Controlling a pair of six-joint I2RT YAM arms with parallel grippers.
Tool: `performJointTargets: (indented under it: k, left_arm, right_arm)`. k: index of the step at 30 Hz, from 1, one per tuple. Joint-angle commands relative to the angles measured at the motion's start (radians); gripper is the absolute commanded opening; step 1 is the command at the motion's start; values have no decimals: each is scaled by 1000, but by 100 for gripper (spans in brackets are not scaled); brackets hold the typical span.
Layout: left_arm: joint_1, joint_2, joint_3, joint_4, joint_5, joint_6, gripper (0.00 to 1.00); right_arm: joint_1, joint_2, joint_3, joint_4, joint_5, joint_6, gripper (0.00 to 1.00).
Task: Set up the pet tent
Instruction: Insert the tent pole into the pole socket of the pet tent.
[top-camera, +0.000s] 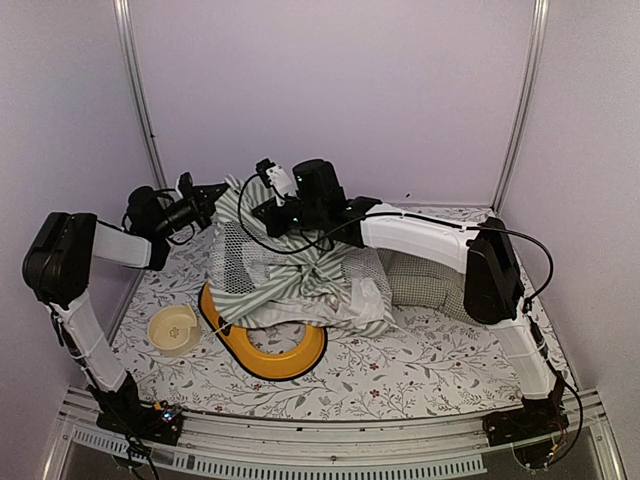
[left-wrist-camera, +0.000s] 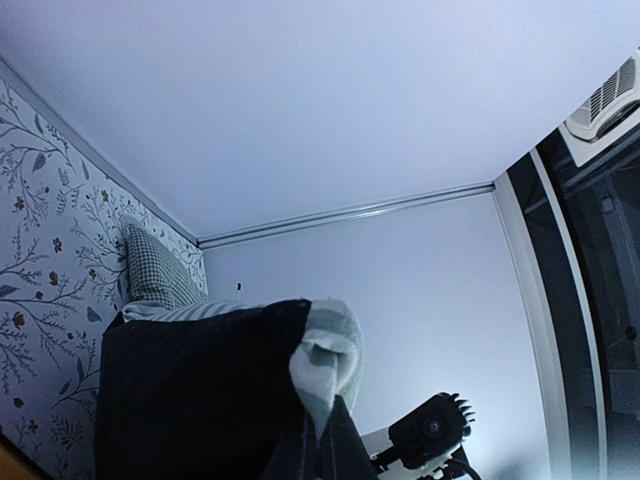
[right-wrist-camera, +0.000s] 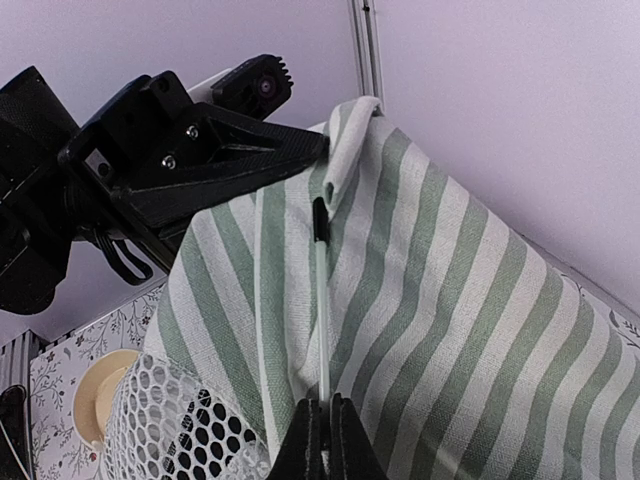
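Jaws of right gripper (right-wrist-camera: 320, 440) clenched on thin white pole (right-wrist-camera: 321, 300), bottom centre of right wrist view. Pole near vertical there, black tip up, ending just below folded top corner of pet tent (top-camera: 290, 275). Jaws of left gripper (right-wrist-camera: 312, 150) pinched on that same fabric corner, upper middle of frame. Backed up in left wrist view by cloth bunched between dark fingers (left-wrist-camera: 200, 400).

Tent at centre of top view, on floral table (top-camera: 430, 360), not erected: slumped heap with one peak held up at upper left between both grippers. Long axis running from raised peak at upper left down to lower right edge of heap. Green and white stripes fanning down from peak. White mesh (top-camera: 240, 255) hanging on left side of heap, also cut off at lower left of right wrist view.

Yellow ring (top-camera: 275, 360) half buried under tent's lower edge, only front arc showing. Green-checked cushion (top-camera: 420, 280) right of tent, touching it, partly behind right forearm. Cream bowl (top-camera: 173, 330) just left of ring, apart from tent.

Lower run of pole hidden below jaws. Left wrist view mostly wall and ceiling, fingers underexposed, exact grip line hard to read.
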Motion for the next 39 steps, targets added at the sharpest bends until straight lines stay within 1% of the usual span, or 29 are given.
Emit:
performJointTargets:
  k: [1, 18, 39]
  left_arm:
    - [22, -18, -12, 64, -20, -11, 0]
    - [34, -12, -39, 102, -28, -45, 0]
    - [41, 46, 11, 140, -38, -100, 0]
  right_arm:
    - [-1, -56, -7, -10, 23, 15, 0]
    - [-4, -62, -8, -18, 32, 24, 0]
    - [-5, -54, -10, -25, -13, 27, 0]
